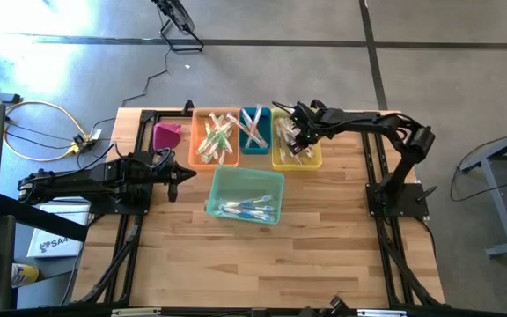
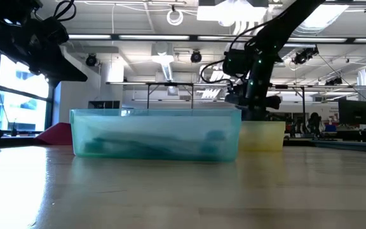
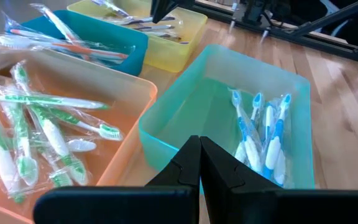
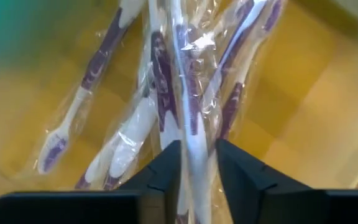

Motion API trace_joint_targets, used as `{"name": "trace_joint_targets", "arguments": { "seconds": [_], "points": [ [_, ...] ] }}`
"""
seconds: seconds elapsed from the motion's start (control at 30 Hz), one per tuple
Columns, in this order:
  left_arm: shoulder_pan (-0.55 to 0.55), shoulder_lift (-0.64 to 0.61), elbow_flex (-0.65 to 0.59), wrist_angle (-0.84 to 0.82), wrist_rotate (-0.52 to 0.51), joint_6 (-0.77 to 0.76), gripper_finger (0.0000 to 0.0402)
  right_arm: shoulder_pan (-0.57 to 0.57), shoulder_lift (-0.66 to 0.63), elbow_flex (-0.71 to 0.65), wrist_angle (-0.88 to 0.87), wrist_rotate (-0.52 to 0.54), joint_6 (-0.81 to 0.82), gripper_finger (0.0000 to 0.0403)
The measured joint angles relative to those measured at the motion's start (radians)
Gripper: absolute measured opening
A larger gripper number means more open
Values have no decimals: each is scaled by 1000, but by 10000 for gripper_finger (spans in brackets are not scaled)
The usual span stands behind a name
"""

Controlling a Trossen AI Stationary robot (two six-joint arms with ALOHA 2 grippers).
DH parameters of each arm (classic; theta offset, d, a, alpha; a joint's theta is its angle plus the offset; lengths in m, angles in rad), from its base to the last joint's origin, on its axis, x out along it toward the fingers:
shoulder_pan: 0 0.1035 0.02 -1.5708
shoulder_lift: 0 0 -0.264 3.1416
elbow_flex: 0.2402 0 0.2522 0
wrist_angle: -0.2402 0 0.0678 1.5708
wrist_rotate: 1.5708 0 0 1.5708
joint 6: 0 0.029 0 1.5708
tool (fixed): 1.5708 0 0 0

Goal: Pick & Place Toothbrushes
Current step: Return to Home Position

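One purple toothbrush [image 4: 188, 124] is sitting between the right gripper's [image 4: 196, 163] parted jaws over the yellow bin [image 1: 311, 160] at the tabletop's far edge, while the left gripper [image 3: 199, 163] is waiting pressed together.

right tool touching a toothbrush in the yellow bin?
Cannot tell: right wrist view shows the right tool straddling a purple toothbrush, contact not plain.

Closed left claw [image 3: 199, 163] faces blue toothbrushes [image 3: 263, 134].

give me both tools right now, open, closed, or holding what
Left tool: closed, holding nothing, near the teal bin.
Right tool: in the yellow bin, fingers around a wrapped purple toothbrush; whether it grips cannot be told.
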Motion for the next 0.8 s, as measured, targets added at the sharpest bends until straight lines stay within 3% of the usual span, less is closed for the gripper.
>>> {"name": "trace_joint_targets", "arguments": {
  "seconds": [0.13,0.3,0.63,0.8],
  "points": [
    [0,0,0,0,-1,0,0,6,-7,0,3,-33,-3,133],
    [0,0,0,0,-3,37,0,7,-60,0,2,-41,-4,140],
    [0,0,0,0,-2,49,0,31,-244,1,6,-89,3,102],
    [0,0,0,0,-2,48,0,70,-295,1,-2,-194,3,44]
  ]
}}
